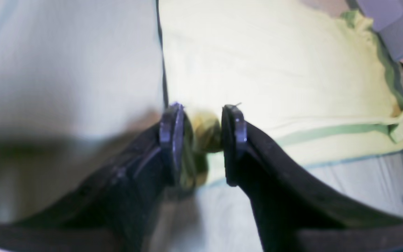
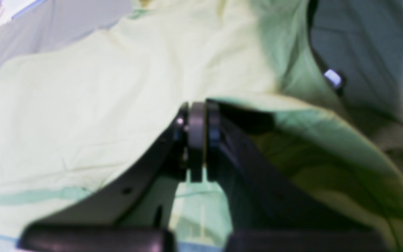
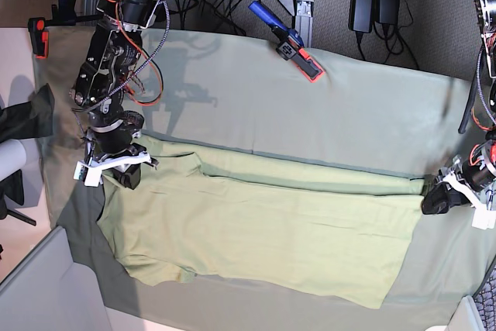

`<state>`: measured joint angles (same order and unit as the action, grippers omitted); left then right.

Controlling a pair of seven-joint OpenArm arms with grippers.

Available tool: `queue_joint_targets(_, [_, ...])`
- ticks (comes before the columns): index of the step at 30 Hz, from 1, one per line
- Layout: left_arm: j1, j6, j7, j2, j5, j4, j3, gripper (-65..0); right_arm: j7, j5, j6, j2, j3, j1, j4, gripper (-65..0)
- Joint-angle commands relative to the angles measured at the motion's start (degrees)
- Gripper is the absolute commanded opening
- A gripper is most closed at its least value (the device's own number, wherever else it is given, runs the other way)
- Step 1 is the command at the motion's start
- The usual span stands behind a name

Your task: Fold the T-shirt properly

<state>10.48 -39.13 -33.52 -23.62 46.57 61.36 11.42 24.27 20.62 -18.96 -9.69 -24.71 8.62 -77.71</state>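
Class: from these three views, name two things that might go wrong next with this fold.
1. The left gripper stands open with a bunch of T-shirt between its jaws; pulling away might drag the fold.
2. The right gripper is shut on the T-shirt's other end; lifting alone could skew it across the tablecloth.

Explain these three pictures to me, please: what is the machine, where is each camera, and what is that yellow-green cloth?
It is a robot with two arms. One picture looks down over the whole table; the other two come from cameras on each wrist, looking along its jaws. A pale T-shirt lies partly folded on a grey-green tablecloth. The right gripper has its jaws shut on the T-shirt at one end. The left gripper, at the other end, has its jaws parted with a bunch of shirt fabric between them, so it seems to be about to take hold.
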Motion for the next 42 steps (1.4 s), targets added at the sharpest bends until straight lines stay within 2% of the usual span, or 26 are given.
queue_joint_targets(1, [1.77,-0.87,1.16,-0.87,1.03,0.74,-0.55,-38.8,-1.86,0.09,-1.18,-0.79,-0.07,1.88,-0.9,-65.0])
queue_joint_targets(4, [2.75,-0.87,1.86,-0.85,-0.59,0.7,-3.61,-33.7,-1.77,-0.83,-1.2,-0.94,0.07,3.21,-0.76,-65.0])
queue_joint_targets(8, [3.58,-0.87,4.74,-0.81,-3.85,0.7,-6.93,-33.3,-1.75,-0.96,-1.2,-0.92,0.11,4.44,0.61,-65.0])
queue_joint_targets(12, [3.67,-0.87,5.25,-0.83,-4.68,0.7,-7.06,-33.3,-1.75,-0.9,-1.22,-0.9,0.11,4.52,2.95,-65.0])
queue_joint_targets(13, [3.65,-0.87,5.25,-0.83,-4.66,0.7,-7.06,-33.3,-1.75,-0.92,-1.2,-0.9,0.11,4.5,3.34,-62.7])
queue_joint_targets(15, [3.65,-0.87,5.25,-0.83,-4.66,0.7,-6.99,-33.3,-1.75,-0.68,-1.2,-0.9,0.11,4.5,3.96,-44.6])
queue_joint_targets(17, [3.65,-0.87,5.2,-0.85,-4.63,0.7,-6.62,-33.3,-1.77,-0.37,-1.2,-0.9,0.09,4.35,4.0,-29.2])
queue_joint_targets(19, [3.63,-0.87,4.96,-0.85,-4.63,0.7,-5.35,-32.3,-1.68,0.83,-1.2,-0.92,0.09,4.35,4.0,-22.8])
queue_joint_targets(22, [3.63,-0.37,3.8,-0.87,-4.31,0.7,-1.27,-28.4,-1.51,2.91,-1.2,-0.92,0.07,4.35,3.74,-22.7])
queue_joint_targets(27, [3.63,-0.33,-1.27,-1.09,-0.55,0.7,2.67,-28.4,-1.51,5.42,-1.2,-0.92,-1.97,4.37,2.97,-22.7])
queue_joint_targets(30, [3.3,-0.33,-3.1,-1.18,0.68,0.7,2.75,-28.4,-0.59,5.95,-1.2,-0.92,-5.75,4.37,2.54,-22.7])
queue_joint_targets(33, [1.66,-0.35,-3.3,-1.2,2.38,0.7,2.75,-28.4,3.15,6.1,-1.2,-1.09,-11.82,4.15,2.54,-22.8])
queue_joint_targets(37, [-0.9,-0.37,-3.02,-1.14,2.51,0.7,2.84,-28.4,6.73,10.86,-1.18,-2.01,-19.21,1.68,2.54,-22.8])
queue_joint_targets(42, [-2.25,-0.5,-2.49,-1.14,2.49,0.7,2.86,-28.4,7.52,14.47,-1.18,-2.64,-22.25,-2.67,2.56,-22.8])
